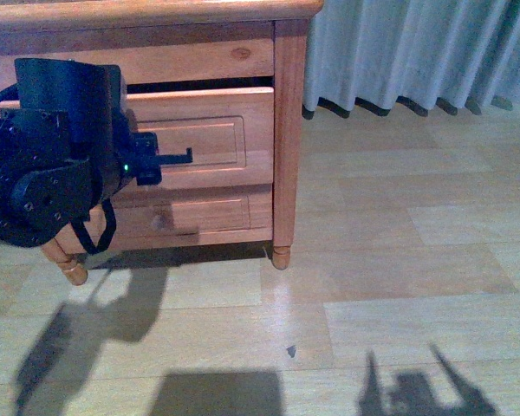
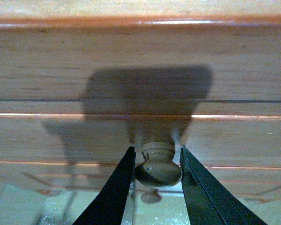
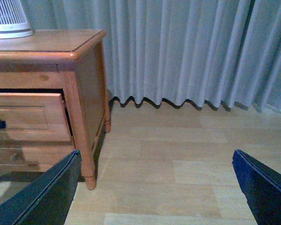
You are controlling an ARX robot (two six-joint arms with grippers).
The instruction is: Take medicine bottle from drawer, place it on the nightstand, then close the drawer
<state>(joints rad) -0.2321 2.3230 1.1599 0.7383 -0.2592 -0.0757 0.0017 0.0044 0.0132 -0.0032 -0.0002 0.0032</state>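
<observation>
Plank floor point(image 1: 399, 260), nightstand point(image 1: 290, 130), grey curtain point(image 1: 416, 52)

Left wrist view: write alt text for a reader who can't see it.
Two black fingers of the left gripper clasp the small round wooden knob on the honey-brown wooden drawer, seen close up. The gripper's shadow falls on the wood.

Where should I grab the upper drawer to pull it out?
By its round knob, coming straight at the drawer front. The knob stands proud of the flat panel and narrows at its neck, so a pinch from both sides, as the left gripper has it, should hold.
</observation>
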